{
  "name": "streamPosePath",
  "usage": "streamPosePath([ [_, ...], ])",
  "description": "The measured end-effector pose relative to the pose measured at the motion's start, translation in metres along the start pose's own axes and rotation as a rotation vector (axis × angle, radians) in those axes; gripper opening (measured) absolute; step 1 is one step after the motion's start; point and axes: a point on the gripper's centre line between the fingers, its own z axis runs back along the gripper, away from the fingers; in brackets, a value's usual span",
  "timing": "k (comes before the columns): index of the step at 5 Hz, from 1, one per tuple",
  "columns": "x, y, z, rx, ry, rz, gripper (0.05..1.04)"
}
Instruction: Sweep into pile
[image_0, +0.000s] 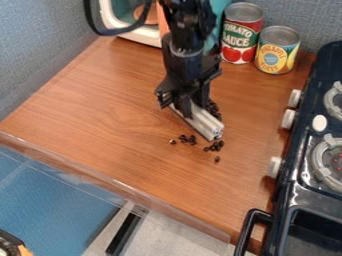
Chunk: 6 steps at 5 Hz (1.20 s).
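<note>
One short stroke at a time, gather the dark bits, pressing the bar, clamped in the closed gripper, lightly along the counter.

Fairly even, bright light; soft sheen on the wooden counter; pale glints on the stove

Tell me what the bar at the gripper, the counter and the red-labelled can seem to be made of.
The bar looks like satin metal, perhaps aluminium: silvery grey with straight lengthwise grooves. The counter looks like smooth wood or wood-look laminate: warm brown with fine grain. The red-labelled can seems to be metal, probably paper-wrapped: grey lid above a printed band.
</note>
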Motion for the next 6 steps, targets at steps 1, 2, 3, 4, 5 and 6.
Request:
streamPosePath([
  [1,0.002,0.001,0.019,-0.042,-0.002,-0.011,0.328],
  [2,-0.005,0.017,0.027,-0.040,-0.003,-0.069,0.328],
  [3,-0.021,0.031,0.028,-0.033,-0.024,-0.150,0.328],
  [4,-0.025,0.037,0.031,-0.041,-0.050,-0.263,0.328],
  [5,-0.031,0.028,0.034,-0.107,-0.014,-0.483,0.328],
  [6,-0.025,0.007,0.042,-0.175,0.091,-0.684,0.328],
])
